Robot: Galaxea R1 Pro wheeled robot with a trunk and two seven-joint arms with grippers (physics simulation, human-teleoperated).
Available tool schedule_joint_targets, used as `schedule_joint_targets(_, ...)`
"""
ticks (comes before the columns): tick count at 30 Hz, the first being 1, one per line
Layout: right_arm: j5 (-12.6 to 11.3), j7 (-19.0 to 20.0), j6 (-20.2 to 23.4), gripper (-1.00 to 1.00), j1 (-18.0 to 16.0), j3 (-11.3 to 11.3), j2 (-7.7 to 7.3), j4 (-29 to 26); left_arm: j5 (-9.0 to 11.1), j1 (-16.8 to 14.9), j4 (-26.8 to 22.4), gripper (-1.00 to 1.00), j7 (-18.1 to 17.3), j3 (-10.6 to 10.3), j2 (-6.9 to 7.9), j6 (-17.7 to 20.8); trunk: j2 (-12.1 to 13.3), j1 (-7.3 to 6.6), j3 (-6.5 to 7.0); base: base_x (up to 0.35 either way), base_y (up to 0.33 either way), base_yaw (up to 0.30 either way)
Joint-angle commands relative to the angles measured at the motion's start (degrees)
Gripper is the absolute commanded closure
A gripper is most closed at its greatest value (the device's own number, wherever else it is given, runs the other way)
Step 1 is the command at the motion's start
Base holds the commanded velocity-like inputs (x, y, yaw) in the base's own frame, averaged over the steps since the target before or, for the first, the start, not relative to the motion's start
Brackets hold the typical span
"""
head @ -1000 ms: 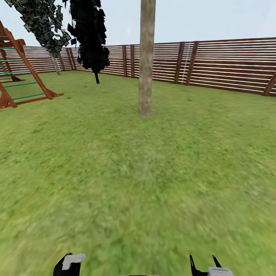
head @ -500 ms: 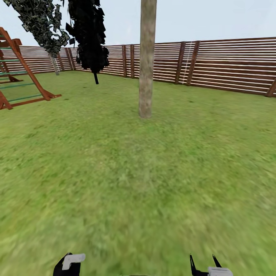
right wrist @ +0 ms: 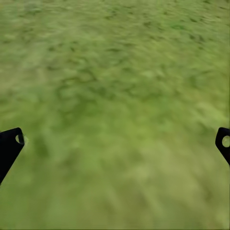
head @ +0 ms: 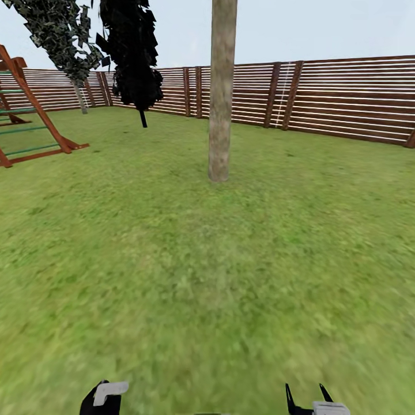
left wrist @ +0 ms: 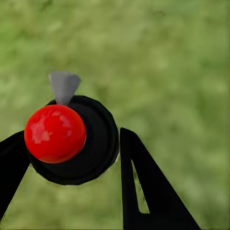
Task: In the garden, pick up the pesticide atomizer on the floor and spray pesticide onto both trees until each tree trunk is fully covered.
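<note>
In the left wrist view the pesticide atomizer (left wrist: 91, 143) is seen from above: a round black body with a red ball cap and a grey nozzle. My left gripper (left wrist: 72, 151) is shut on it, one black finger on each side. That left gripper (head: 104, 399) sits low at the bottom edge of the head view. My right gripper (head: 308, 399) is open over bare grass, its fingertips (right wrist: 10, 141) far apart. One thick beige-grey tree trunk (head: 222, 98) stands upright ahead on the lawn (head: 207, 276), several steps away. Its crown is out of view.
A brown slatted fence (head: 346, 98) closes the garden at the back. A wooden climbing frame (head: 29, 115) stands at the far left. A dark-leaved tree (head: 135, 57) and a leaning leafy tree (head: 63, 34) grow near the fence. Grass stretches between me and the trunk.
The whole head view has shifted: the trunk's base sits slightly lower and the climbing frame has slid left, so the camera has moved. Both grippers hold the same pose.
</note>
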Motion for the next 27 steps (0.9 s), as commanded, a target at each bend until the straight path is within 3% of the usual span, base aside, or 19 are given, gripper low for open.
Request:
schedule_joint_targets(1, 0.00, 0.00, 0.00, -1.00, 0.00, 0.00, 0.00, 0.00, 0.00, 0.00, -0.01, 1.00, 0.00, 0.00, 0.00, 0.00, 0.00, 0.00, 0.00, 0.341, 0.000, 0.000)
schedule_joint_targets(27, 0.08, 0.00, -0.09, -1.00, 0.00, 0.07, 0.00, -0.07, 0.01, 0.00, -0.01, 1.00, 0.00, 0.00, 0.00, 0.00, 0.00, 0.00, 0.00, 0.341, 0.000, 0.000)
